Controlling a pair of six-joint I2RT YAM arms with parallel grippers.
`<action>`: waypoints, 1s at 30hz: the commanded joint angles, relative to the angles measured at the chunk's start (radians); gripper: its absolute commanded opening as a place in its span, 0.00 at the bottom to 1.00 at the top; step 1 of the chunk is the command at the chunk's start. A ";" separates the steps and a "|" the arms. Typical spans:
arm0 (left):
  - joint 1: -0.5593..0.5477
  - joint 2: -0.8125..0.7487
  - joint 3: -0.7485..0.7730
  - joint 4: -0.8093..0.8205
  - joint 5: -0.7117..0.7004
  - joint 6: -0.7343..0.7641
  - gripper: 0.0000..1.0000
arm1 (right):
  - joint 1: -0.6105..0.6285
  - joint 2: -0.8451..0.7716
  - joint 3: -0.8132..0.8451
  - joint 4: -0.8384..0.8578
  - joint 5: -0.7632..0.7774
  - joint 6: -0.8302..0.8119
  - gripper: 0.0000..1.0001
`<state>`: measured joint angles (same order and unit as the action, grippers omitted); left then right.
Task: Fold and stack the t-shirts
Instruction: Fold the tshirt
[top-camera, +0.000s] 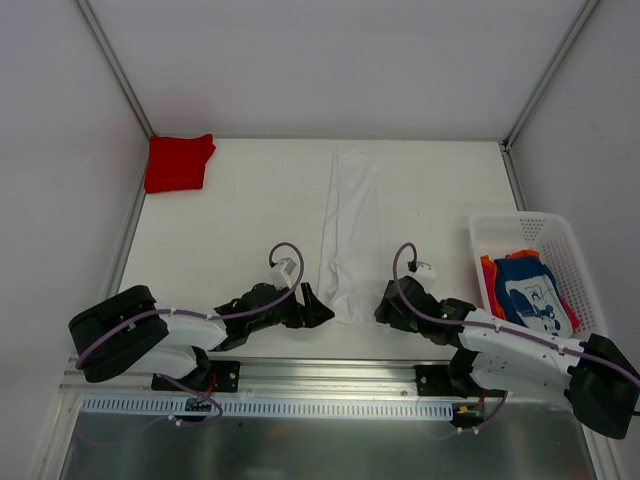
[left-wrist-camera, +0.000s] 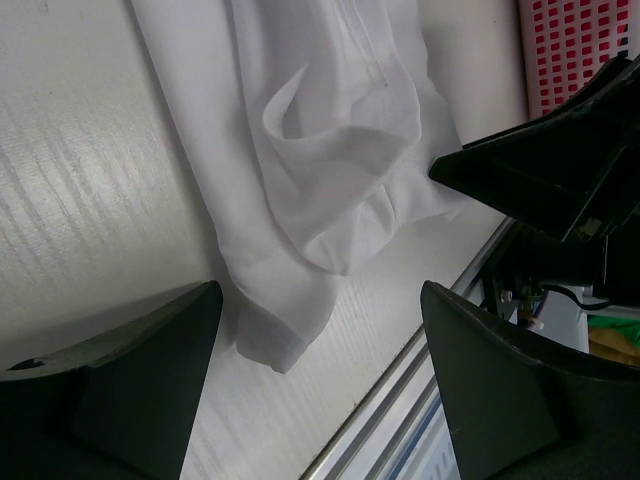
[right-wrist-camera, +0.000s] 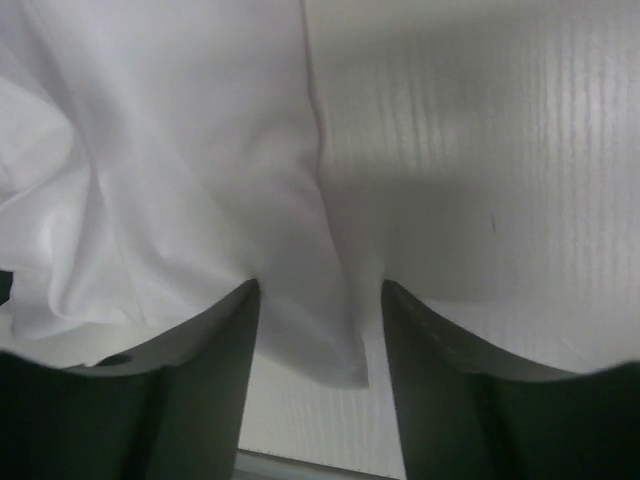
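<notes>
Your white table (top-camera: 230, 225) is ribbed and matte, with pale walls around it. The white t-shirt (top-camera: 352, 230) lies in a long strip down its middle. The left gripper (left-wrist-camera: 320, 300) and right gripper (right-wrist-camera: 320, 290) flank the shirt's near end, jaws spread. The red t-shirt (top-camera: 178, 162) sits in the far-left corner.

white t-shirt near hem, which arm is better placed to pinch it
Right, narrowly. A corner of the white t-shirt spans most of the gap of the right gripper, jaws open. The left gripper, also open, has its corner off toward one finger.
</notes>
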<state>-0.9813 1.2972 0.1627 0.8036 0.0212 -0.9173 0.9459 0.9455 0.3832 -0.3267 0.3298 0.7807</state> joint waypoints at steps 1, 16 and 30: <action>-0.011 0.051 0.021 0.012 -0.052 -0.018 0.82 | 0.010 0.007 -0.041 -0.025 0.052 0.088 0.52; -0.028 0.036 0.021 -0.033 -0.104 -0.031 0.65 | 0.034 0.093 -0.035 0.008 0.068 0.078 0.26; -0.076 0.206 0.064 0.009 -0.101 -0.078 0.06 | 0.062 0.206 -0.029 0.069 0.052 0.089 0.06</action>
<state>-1.0477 1.4727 0.2245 0.8238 -0.0818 -0.9913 0.9951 1.1046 0.3836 -0.1612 0.4053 0.8616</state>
